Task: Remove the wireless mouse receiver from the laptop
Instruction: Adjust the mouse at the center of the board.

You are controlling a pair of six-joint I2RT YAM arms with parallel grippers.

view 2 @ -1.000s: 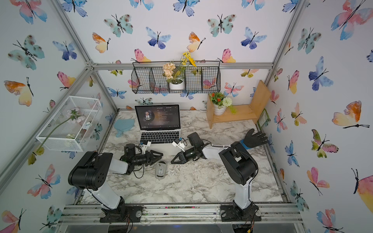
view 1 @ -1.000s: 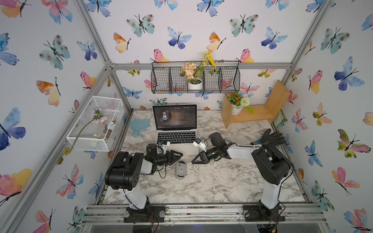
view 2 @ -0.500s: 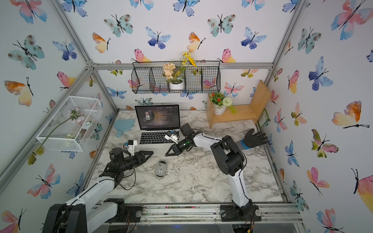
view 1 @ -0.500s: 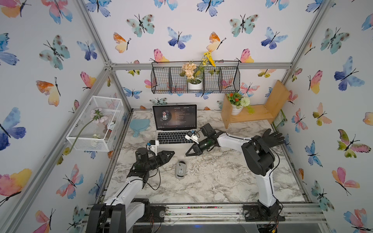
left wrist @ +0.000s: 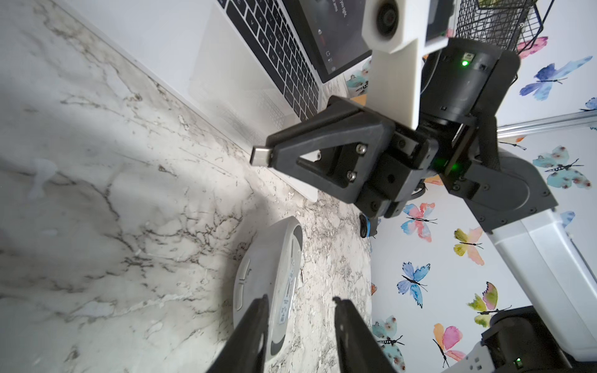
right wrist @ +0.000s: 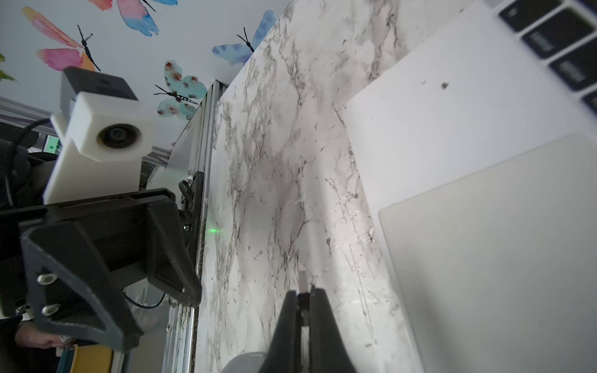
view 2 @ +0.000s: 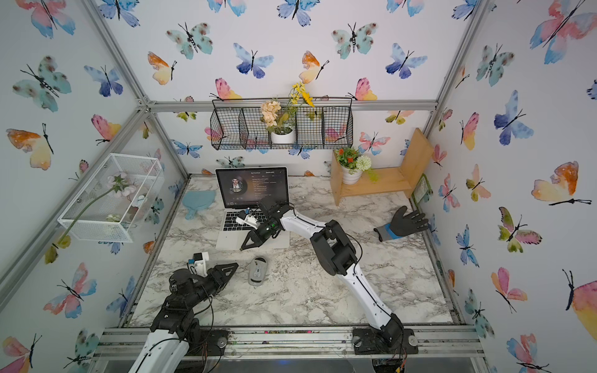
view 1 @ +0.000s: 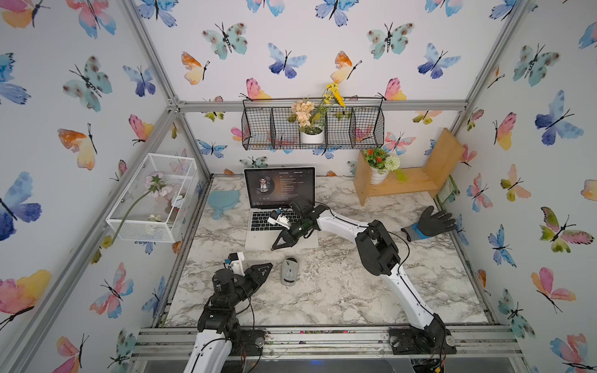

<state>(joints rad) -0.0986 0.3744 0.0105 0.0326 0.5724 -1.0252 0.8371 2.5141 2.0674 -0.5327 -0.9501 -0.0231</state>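
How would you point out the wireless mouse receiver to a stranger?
Find the open silver laptop. By its front edge, the right end effector pinches the wireless mouse receiver: a tiny metal stub at its tips, far smaller than the grey mouse nearby.

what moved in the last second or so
The right pincer, shut on the wireless mouse receiver, slid leftward along the front edge of the laptop. The left pincer pulled back from the laptop, ending beside the mouse. Laptop, mouse and glove stayed put.
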